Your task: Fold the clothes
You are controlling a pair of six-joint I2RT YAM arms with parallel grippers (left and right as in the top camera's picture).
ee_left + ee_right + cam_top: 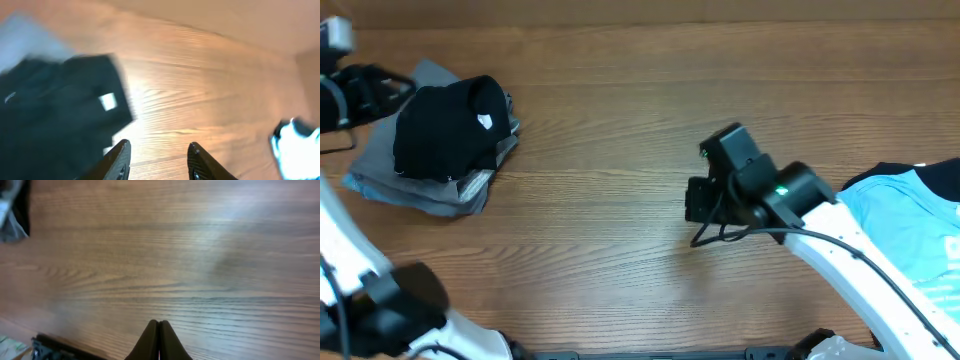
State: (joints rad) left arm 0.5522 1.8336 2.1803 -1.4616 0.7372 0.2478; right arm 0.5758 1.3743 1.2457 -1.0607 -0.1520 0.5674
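A folded black garment [450, 128] with a white label lies on top of folded grey clothes [430, 190] at the far left. My left gripper [398, 86] is open and empty just left of this stack. In the left wrist view its fingers [157, 156] hang over bare wood beside the black garment [55, 115]. A light blue shirt [920, 225] with a dark collar lies unfolded at the right edge. My right gripper [698, 200] is at mid-table, left of the shirt. Its fingers [159, 340] are shut on nothing, above bare wood.
The wooden table [620, 110] stretches between the stack and the blue shirt. The white arm links cross the front left corner [380, 300] and the front right [860, 270]. The blue shirt also shows at the right of the left wrist view [295, 145].
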